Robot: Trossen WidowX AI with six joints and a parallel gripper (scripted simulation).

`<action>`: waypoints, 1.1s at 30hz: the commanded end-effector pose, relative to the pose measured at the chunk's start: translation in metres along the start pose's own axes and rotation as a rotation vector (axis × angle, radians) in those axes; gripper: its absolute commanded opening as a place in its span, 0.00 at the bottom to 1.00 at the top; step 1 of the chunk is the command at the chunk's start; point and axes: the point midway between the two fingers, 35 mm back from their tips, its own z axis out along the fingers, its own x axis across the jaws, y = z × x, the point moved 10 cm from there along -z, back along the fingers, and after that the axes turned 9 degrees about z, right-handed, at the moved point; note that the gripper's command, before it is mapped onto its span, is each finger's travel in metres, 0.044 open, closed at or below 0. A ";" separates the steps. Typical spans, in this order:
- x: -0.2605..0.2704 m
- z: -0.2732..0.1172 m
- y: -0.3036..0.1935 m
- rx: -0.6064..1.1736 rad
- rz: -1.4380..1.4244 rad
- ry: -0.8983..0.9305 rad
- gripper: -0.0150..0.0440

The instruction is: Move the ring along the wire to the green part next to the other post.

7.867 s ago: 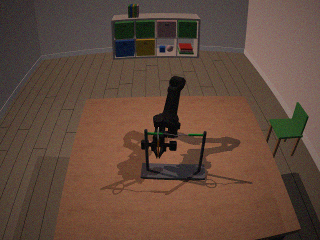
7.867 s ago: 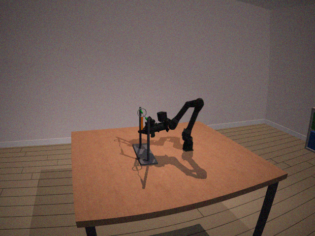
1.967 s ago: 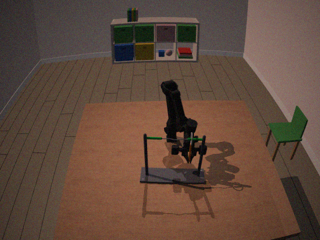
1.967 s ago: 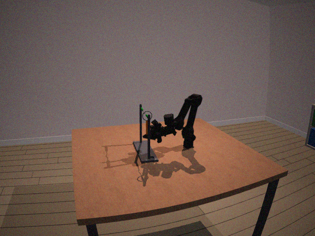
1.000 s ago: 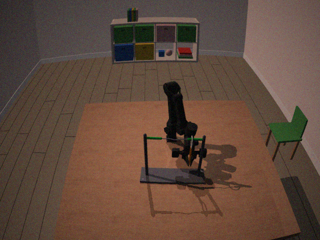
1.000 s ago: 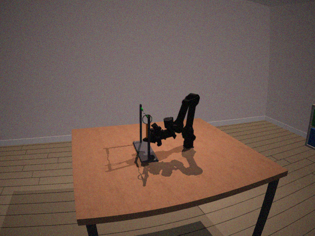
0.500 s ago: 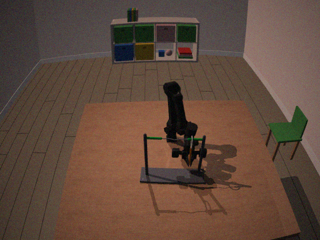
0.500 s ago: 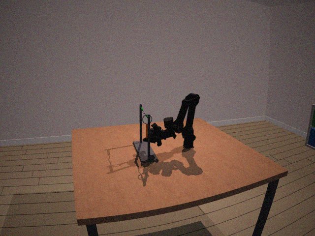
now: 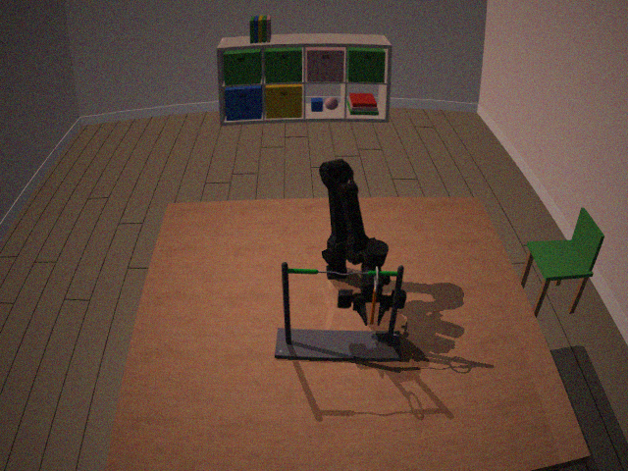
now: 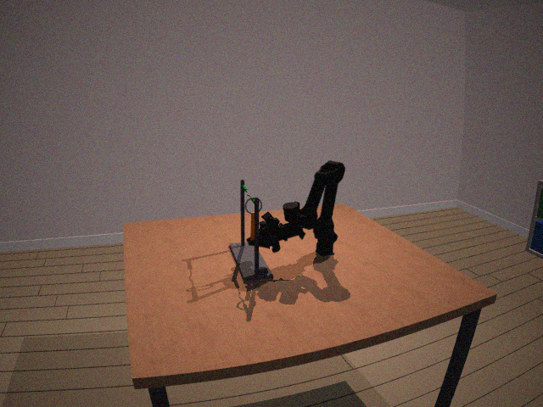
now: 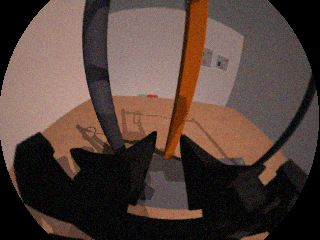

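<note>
The ring hangs around the right green part of the wire, near the right post in the top view. Its orange handle points down, roughly upright. My gripper is partly open, with the handle's lower end between its fingertips and gaps showing beside it in the wrist view. The thin grey wire runs to the left green part. Exact contact of ring and wire is too small to tell.
The left post stands at the other end of the grey base. The right post is close beside my gripper. The base lies below the fingers on the wooden table. A green chair stands beyond the table.
</note>
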 end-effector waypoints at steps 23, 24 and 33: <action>-0.001 -0.046 0.000 -0.003 0.009 -0.007 0.53; -0.001 -0.046 0.000 -0.003 0.009 -0.007 0.53; -0.001 -0.046 0.000 -0.003 0.009 -0.007 0.53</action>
